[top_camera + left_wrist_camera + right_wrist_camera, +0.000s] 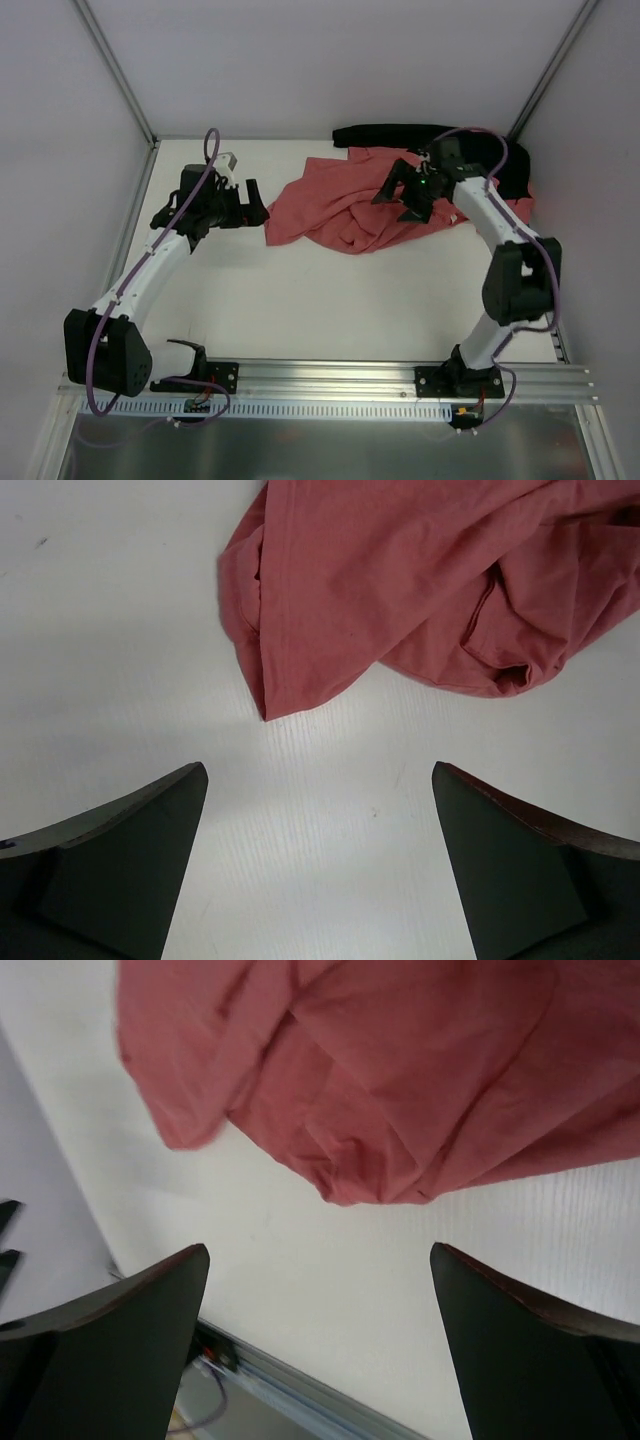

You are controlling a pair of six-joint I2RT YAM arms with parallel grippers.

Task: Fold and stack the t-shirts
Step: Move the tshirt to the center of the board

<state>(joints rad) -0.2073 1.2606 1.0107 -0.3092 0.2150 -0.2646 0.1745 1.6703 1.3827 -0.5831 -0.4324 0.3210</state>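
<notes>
Crumpled t-shirt (pixel 420 580); both jaws released, nothing held.
With folds bunched ahead of the jaws, 2 layers could be pinched together.

Crumpled salmon-red heap of thin t-shirts (pixel 330 200), how many not clear, right part hidden under the white right arm (pixel 500 217), black cloth (pixel 390 133) at the far edge partly behind it, heap cut off at top and right in both wrist views

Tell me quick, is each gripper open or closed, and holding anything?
Left gripper: open, holding nothing; the crumpled t-shirt lies just ahead.
Right gripper: open, holding nothing.
</notes>
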